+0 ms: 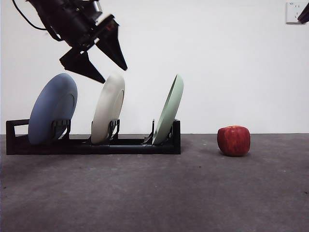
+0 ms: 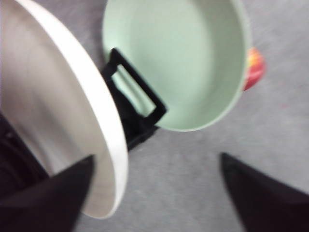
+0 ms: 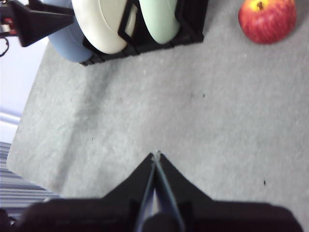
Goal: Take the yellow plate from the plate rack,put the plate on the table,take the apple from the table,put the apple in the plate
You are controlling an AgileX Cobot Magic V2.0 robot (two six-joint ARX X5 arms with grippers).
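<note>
Left gripper (image 1: 112,75) hangs just above the top rim of the yellow plate (image 1: 108,113), jaws spread wide, nothing between them — in the front view one tip sits over the plate's upper edge, the other points down toward the gap between it and the blue plate (image 1: 53,108). The left wrist view shows the same gripper (image 2: 157,193) with jaws apart, one on either side of the yellow plate's (image 2: 63,121) rim; whether either touches it is unclear, picture blurred. The yellow plate stands on edge, tilted, in the middle slot of the plate rack (image 1: 96,143), blue plate at the handle end, pale green plate (image 1: 169,111) at the other end, all three leaning the same way. The rack sits on the grey surface (image 1: 154,193). The apple (image 1: 234,140) rests on the surface well apart from the rack, past its pale-green-plate end, untouched; it peeks out red behind the green plate (image 2: 183,58) in the left wrist view. Right gripper (image 3: 155,157) is away from the work — jaws pressed together, empty, over bare surface (image 3: 145,111), with rack (image 3: 145,34), plates and apple (image 3: 267,19) all far ahead of it.
</note>
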